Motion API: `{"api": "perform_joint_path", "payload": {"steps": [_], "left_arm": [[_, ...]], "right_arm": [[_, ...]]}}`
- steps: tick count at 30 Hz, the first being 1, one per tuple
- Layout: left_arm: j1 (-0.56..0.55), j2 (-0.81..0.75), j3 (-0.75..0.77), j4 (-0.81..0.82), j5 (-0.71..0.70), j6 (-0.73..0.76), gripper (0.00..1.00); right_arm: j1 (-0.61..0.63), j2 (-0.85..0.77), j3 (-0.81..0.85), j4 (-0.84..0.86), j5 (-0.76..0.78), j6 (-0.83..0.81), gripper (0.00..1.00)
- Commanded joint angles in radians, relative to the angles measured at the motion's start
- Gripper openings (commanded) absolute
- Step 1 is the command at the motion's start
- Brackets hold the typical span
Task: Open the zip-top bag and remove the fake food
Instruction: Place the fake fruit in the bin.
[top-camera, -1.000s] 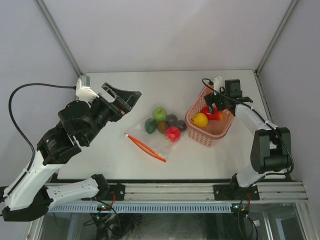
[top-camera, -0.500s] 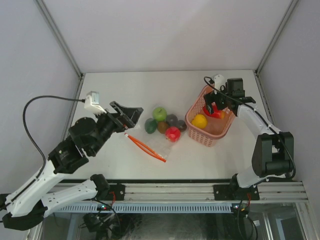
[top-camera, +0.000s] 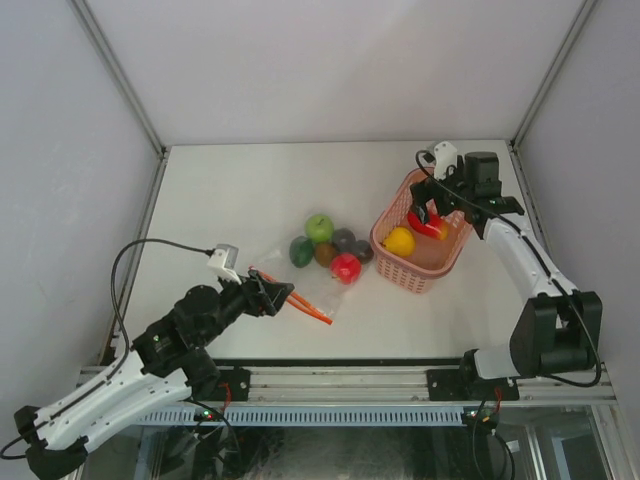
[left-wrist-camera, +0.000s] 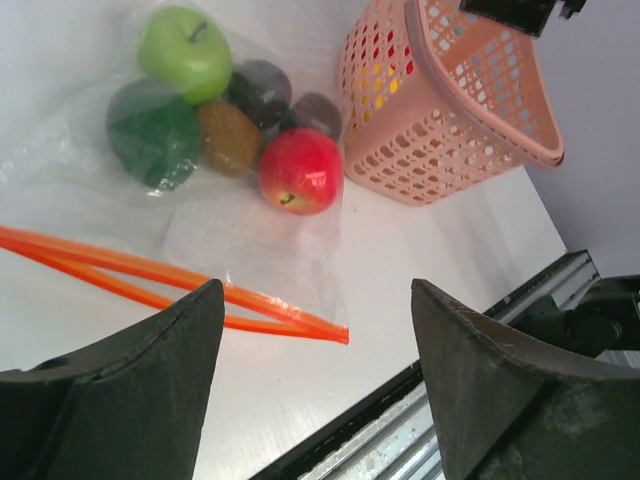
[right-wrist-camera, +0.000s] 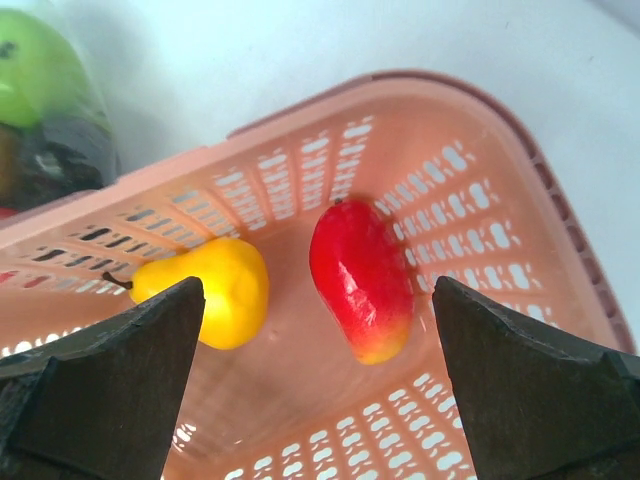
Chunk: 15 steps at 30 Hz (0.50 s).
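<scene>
The zip-top bag (top-camera: 305, 278) lies flat mid-table, its orange-red zip strip (left-wrist-camera: 150, 280) splitting into two strands toward the left. Inside it sits fake food: a green apple (left-wrist-camera: 185, 50), a dark green piece (left-wrist-camera: 152, 130), a brown one (left-wrist-camera: 228, 135), two blackish ones (left-wrist-camera: 262, 88) and a red apple (left-wrist-camera: 300, 170). My left gripper (top-camera: 278, 296) hovers well above the strip, open, with the strip's end showing between its fingers (left-wrist-camera: 130, 390). Above the pink basket (top-camera: 440, 262), my right gripper (top-camera: 430, 205) stands open and empty over a yellow pear (right-wrist-camera: 210, 290) and a red mango (right-wrist-camera: 360, 280).
The basket (left-wrist-camera: 450, 110) stands just right of the bag, its wall (right-wrist-camera: 300, 180) close to the bagged fruit. The table's front edge and metal rail (left-wrist-camera: 470, 330) run close in front of the zip strip. Grey walls enclose the table on three sides.
My left arm has swung down from high at the left to well above the zip strip, and its jaws have narrowed a little. The right gripper has drawn back slightly above the basket.
</scene>
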Motion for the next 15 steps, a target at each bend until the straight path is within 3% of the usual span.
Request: {"api": "perform_joint_path", "payload": {"steps": [1, 11, 15], "left_arm": [[0.006, -0.078, -0.091, 0.045, 0.05, -0.075, 0.76], [0.006, -0.057, -0.18, 0.107, 0.036, -0.104, 0.69], [0.006, -0.016, -0.188, 0.151, 0.049, -0.099, 0.68]], "right_arm": [[0.001, -0.107, 0.04, 0.012, -0.047, -0.001, 0.96], [0.028, -0.285, 0.04, 0.033, -0.201, -0.01, 1.0], [0.028, -0.305, 0.096, -0.005, -0.402, -0.014, 1.0]]}}
